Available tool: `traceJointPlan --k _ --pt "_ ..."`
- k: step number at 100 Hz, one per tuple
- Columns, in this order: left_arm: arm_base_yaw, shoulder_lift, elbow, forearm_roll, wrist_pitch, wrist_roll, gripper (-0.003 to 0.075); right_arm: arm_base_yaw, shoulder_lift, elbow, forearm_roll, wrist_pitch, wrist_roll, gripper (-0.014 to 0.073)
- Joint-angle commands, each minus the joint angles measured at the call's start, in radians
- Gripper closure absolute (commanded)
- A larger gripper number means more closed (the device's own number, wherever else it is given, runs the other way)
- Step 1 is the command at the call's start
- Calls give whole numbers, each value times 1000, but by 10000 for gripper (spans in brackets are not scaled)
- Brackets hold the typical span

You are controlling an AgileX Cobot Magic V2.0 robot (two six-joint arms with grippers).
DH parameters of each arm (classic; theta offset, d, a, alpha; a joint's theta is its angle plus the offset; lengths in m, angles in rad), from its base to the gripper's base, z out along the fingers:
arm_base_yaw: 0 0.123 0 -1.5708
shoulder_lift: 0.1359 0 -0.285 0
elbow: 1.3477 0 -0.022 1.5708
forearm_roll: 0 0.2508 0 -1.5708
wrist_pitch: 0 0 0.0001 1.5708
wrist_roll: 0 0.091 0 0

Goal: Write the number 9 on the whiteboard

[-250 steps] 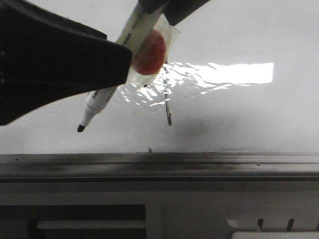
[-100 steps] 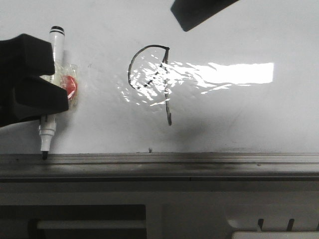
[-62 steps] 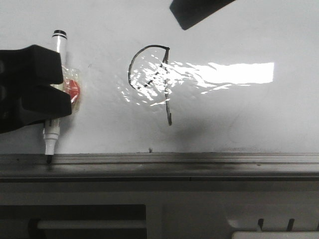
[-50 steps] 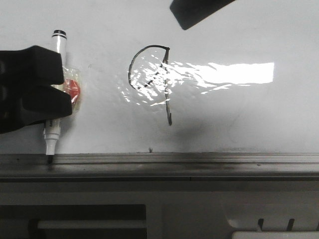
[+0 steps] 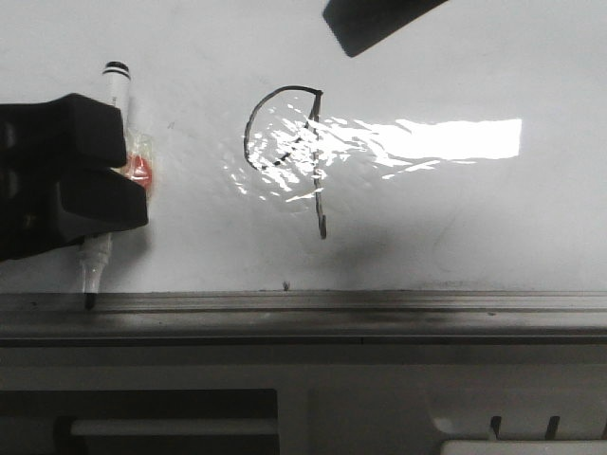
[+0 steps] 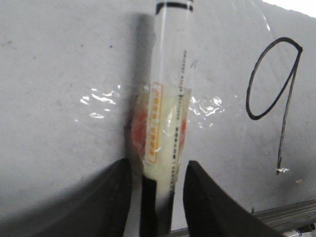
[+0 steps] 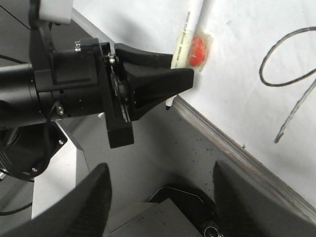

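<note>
The number 9 (image 5: 285, 142) is drawn in thin black line on the whiteboard (image 5: 455, 218), a loop with a stem and a small hook; it also shows in the left wrist view (image 6: 274, 94). A white marker (image 5: 116, 81) with a red disc taped to it stands upright against the board at the left, its tip on the grey ledge (image 5: 379, 308). My left gripper (image 6: 159, 170) is open around the marker (image 6: 170, 74), with a gap on each side. My right gripper (image 7: 162, 170) is open and empty, above the 9 in the front view.
Below the ledge lies a grey surface (image 7: 163, 148) with a dark recess. A bright window reflection (image 5: 455, 137) ripples across the board to the right of the 9. My left arm's black body (image 7: 59, 84) fills the space left of the marker.
The marker went from beside the 9 to the board's left and turned upright, tip on the ledge. In the last half second it slipped slightly lower and the left fingers shifted over the red disc.
</note>
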Motion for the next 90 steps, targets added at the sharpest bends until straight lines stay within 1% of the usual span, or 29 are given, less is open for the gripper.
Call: traceJointPlan --k 1,16,29,35,42,47,49,54,56,59,61,63,70,77,89,90 --pt "-4 -9 -23 6 -48 2 444 -2 -14 -34 14 -53 -10 202" --pt "-4 -34 -23 6 -46 2 443 -2 -14 -34 14 -53 -10 202" --pt "-4 -87 -23 8 -39 10 414 -2 -14 -34 14 -57 -10 203" --pt "-4 -116 -23 8 -27 13 412 -2 -18 -34 0 -62 -10 224" --pt "-4 -155 -23 8 -14 15 412 -2 -29 -34 -11 -64 -10 312" --pt "-4 -188 -23 8 -5 38 412 -2 -40 -34 -26 -68 -10 415" --pt "-4 -196 -23 8 0 58 412 -2 -45 -32 -33 -68 -10 443" --pt "-4 -231 -23 8 11 109 414 -2 -63 -23 -47 -81 -10 556" --pt "-4 -240 -23 8 15 130 417 -2 -71 -16 -54 -88 -10 582" --pt "-4 -264 -23 8 24 156 425 -2 -85 -5 -59 -103 -10 646" --pt "-4 -280 -23 6 36 167 431 -2 -96 4 -65 -112 -10 671" --pt "-4 -290 -23 6 41 170 436 -2 -108 15 -67 -119 -10 668" --pt "-4 -342 -23 6 67 200 472 -2 -153 59 -90 -159 -10 663" --pt "-4 -392 -22 6 93 248 545 -2 -208 121 -122 -217 -10 663" --pt "-4 -477 -19 6 146 373 738 -2 -318 258 -175 -373 -10 663" --pt "-4 -486 -18 6 153 380 742 -2 -333 276 -183 -392 -10 663"
